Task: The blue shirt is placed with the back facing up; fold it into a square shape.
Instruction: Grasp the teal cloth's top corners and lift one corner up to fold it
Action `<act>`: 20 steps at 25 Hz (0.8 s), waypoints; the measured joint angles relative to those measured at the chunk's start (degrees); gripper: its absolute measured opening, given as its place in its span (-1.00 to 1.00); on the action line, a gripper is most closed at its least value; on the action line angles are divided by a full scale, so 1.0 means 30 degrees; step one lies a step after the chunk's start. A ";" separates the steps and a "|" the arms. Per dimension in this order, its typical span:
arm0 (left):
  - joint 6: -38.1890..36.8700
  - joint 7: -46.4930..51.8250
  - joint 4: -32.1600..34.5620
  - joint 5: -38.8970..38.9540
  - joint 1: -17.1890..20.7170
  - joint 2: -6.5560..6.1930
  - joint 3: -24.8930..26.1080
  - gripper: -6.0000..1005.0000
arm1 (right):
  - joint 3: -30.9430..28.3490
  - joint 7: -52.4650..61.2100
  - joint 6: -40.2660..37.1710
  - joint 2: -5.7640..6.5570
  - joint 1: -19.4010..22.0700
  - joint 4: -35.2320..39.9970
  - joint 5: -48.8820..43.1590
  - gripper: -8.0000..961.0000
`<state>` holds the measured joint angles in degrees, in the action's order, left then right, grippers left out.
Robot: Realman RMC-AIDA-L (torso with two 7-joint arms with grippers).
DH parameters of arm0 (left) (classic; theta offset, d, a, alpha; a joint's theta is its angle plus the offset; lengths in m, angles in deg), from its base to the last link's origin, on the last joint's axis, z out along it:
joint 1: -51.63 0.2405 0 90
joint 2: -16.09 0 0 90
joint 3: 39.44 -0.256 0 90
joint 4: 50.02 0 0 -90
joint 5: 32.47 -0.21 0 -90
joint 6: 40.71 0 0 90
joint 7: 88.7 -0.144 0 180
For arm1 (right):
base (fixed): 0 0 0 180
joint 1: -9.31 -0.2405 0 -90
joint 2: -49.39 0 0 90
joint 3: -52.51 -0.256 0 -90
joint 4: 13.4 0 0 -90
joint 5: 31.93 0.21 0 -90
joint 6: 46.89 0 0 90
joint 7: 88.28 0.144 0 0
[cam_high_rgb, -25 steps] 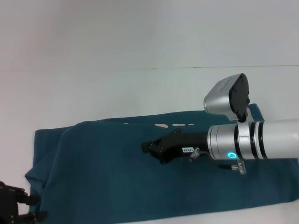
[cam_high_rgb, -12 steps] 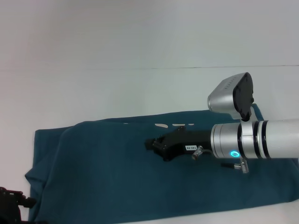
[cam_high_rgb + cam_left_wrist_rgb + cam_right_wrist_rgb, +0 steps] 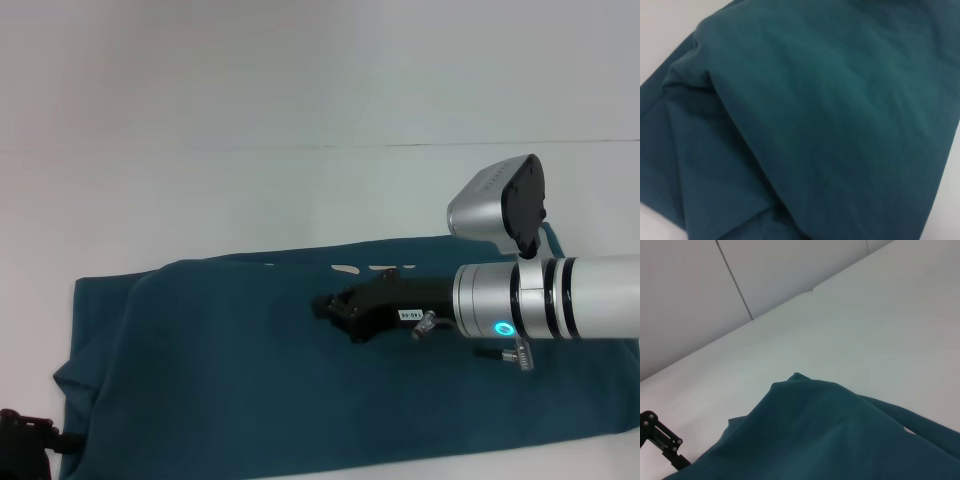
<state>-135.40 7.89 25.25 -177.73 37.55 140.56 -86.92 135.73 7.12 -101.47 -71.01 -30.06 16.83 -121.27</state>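
The blue shirt [image 3: 230,370] lies on the white table as a long, wide band, with a strip of white letters [image 3: 372,268] showing at its far edge. My right gripper [image 3: 328,312] reaches in from the right and hovers low over the middle of the shirt, pointing left. Only the top of my left gripper [image 3: 22,440] shows, at the bottom left corner just off the shirt's left end. It appears again as a black part [image 3: 661,440] in the right wrist view. Wrinkled shirt fabric [image 3: 815,125] fills the left wrist view, and a folded shirt edge [image 3: 830,435] fills the lower right wrist view.
The white table [image 3: 300,200] stretches beyond the shirt to a seam line at the back. A pale wall panel [image 3: 685,290] stands behind the table in the right wrist view.
My left gripper has sunk toward the bottom left corner of the head view, so less of it shows. The right arm has drawn back slightly to the right. The shirt lies as before.
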 joint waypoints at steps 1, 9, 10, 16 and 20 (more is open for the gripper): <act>-0.0010 0.0000 0.0017 0.0024 -0.0001 -0.0002 -0.0047 0.34 | -0.0010 0.0012 0.0001 -0.0001 0.0000 0.0000 0.0001 -0.98; 0.0047 0.0003 0.0148 0.0104 -0.0066 -0.0005 -0.0604 0.33 | -0.0323 0.0007 0.0028 0.0049 0.0000 -0.0039 0.0017 -0.98; 0.0046 0.0003 0.0151 0.0105 -0.0094 -0.0005 -0.0645 0.33 | -0.0386 0.0002 0.0031 0.0053 0.0000 -0.0051 0.0018 -0.98; 0.0207 0.0003 0.0043 0.0111 -0.0281 -0.0005 -0.0789 0.32 | -0.0530 -0.0015 0.0032 0.0085 0.0021 -0.0071 0.0018 -0.98; 0.0267 0.0001 0.0020 0.0111 -0.0300 -0.0005 -0.0963 0.29 | -0.0656 -0.0015 0.0028 0.0117 0.0028 -0.0084 0.0017 -0.98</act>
<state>-134.59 7.89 25.31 -177.39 36.65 140.54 -89.81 133.76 7.08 -101.38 -70.66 -29.97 16.58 -121.22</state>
